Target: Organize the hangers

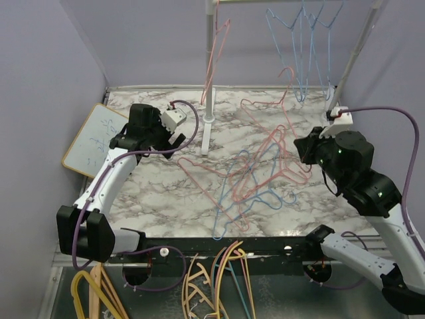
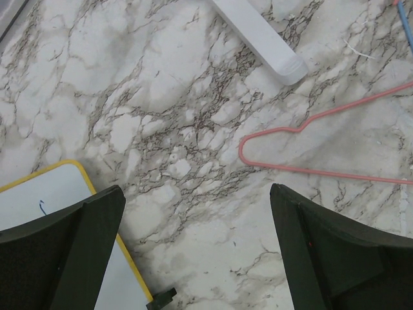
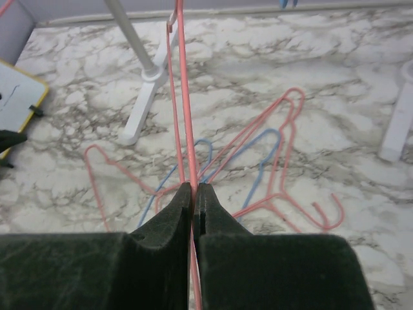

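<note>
Several thin pink and light blue wire hangers lie tangled on the marble table, also in the right wrist view. My right gripper is shut on a pink hanger, whose wire rises from the jaws above the pile. My left gripper is open and empty over bare table left of the rack foot; one pink hanger lies just to its right. On the rack rod hang one pink hanger and several blue ones.
The white rack post and its foot stand mid-table; a slanted rack leg is at back right. A yellow-framed whiteboard lies at left. Thick yellow and orange hangers sit below the front edge.
</note>
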You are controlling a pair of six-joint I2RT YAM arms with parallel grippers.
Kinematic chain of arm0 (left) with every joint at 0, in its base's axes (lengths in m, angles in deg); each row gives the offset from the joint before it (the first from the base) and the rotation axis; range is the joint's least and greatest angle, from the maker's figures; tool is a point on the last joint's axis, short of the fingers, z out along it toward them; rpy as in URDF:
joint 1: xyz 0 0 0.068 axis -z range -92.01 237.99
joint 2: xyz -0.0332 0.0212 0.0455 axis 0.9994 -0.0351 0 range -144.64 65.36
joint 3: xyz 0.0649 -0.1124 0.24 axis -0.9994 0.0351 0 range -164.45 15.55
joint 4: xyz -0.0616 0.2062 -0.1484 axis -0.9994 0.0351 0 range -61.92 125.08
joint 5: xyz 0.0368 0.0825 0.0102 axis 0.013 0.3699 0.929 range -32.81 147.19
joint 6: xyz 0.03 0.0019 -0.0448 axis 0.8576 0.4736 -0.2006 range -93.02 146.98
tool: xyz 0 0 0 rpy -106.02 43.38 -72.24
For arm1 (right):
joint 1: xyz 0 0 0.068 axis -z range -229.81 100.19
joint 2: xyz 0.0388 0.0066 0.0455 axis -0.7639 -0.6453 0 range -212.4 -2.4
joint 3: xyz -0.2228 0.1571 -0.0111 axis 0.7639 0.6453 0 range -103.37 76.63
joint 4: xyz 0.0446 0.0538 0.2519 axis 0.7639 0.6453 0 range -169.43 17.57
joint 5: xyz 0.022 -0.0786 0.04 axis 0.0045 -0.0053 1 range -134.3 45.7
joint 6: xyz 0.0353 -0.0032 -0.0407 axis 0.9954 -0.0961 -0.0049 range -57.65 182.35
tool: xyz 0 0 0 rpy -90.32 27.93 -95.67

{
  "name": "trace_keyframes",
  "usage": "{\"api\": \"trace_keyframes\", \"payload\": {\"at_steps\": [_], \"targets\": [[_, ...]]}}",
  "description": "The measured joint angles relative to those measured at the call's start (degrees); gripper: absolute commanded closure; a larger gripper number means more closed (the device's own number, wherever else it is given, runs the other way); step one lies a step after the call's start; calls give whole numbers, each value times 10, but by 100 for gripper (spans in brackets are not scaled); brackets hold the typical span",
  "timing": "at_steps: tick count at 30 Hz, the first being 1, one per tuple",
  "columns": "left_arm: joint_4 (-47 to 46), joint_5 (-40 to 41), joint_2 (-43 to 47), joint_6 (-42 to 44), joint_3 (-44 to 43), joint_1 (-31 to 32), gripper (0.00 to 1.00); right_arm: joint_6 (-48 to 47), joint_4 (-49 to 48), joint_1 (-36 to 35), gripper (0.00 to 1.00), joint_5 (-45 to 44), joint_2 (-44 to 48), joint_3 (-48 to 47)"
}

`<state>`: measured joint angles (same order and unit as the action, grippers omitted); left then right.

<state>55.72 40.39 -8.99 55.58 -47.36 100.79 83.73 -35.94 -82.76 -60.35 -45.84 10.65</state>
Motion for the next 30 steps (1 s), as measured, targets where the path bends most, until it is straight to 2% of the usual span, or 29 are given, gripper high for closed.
{"api": "trace_keyframes", "payload": {"at_steps": [8,13,14,20,24,30], "targets": [[-5,9,3,-20,3,-8,1,-99,-21,0,99,-92,-108,-171],[-6,13,10,-22,25,-8,1,-159,-77,0,99,-112,-182,-275],[-3,17,19,-22,32,-8,1,-192,-124,0,99,-115,-240,-323],[0,5,31,-33,32,-40,1,-227,-145,0,99,-115,-323,-393],[2,-9,43,-39,35,-66,1,-243,-161,0,99,-114,-365,-402],[-2,-26,63,-54,54,-71,1,-256,-166,0,99,-108,-430,-443]]}}
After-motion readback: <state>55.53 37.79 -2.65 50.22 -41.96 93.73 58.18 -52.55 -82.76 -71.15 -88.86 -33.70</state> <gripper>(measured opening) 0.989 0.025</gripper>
